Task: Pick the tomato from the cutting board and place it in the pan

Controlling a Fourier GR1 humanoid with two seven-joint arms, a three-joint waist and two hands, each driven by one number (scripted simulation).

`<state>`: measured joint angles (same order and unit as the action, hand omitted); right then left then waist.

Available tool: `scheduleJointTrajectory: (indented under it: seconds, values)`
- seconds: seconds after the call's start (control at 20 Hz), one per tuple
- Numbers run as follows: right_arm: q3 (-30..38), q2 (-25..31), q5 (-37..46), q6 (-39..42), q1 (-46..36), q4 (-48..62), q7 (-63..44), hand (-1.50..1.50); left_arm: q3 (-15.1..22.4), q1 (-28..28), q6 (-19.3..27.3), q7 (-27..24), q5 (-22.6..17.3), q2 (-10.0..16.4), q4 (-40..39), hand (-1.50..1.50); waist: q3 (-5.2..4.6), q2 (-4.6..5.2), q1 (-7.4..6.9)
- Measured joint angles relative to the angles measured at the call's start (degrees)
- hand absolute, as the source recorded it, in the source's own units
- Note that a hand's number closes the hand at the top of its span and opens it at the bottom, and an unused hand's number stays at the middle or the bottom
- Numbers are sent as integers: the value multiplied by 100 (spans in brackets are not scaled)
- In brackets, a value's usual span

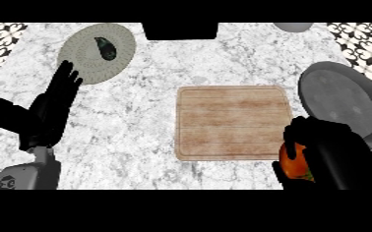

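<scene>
A: So, entry one: where is the tomato [293, 164] sitting?

B: It is sitting inside the right hand [334, 150], whose fingers are curling round it. Only an orange-red patch is showing between them. Hand and tomato are showing just off the lower right corner of the wooden cutting board [232, 123].

A: And the pan [335, 96]?

B: The grey pan is lying at the right edge of the view, beside the board and just beyond the right hand. The tomato is not lying in it.

A: Left side?

B: The left hand [54, 103] is resting open at the left, fingers pointing up, with its fingertips showing just beside the rim of a pale plate [83, 64]. A dark vegetable [106, 48] is lying on that plate. Board, pan and plate are all sitting on the marble counter [145, 132].
</scene>
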<state>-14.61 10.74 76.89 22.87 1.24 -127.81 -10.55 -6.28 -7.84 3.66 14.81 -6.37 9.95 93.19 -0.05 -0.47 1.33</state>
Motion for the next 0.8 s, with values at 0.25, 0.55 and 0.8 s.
scheduleJointTrajectory:
  seconds: [0.25, 0.55, 0.8]
  values:
    - [611, -65, -400, 831, -410, -716, -314, 150, -13, -59, -72, -167, 17, -26, -179, 0, 1, 29, -82]
    - [1985, -3, -1099, 790, -909, -319, -179, 150, 11, -57, -94, -135, 43, -45, -98, 0, 4, 44, -120]
    - [3182, 399, -1780, 540, -1307, 517, 254, 150, -50, -149, -189, -167, -6, 1, -231, 0, 7, 50, -131]
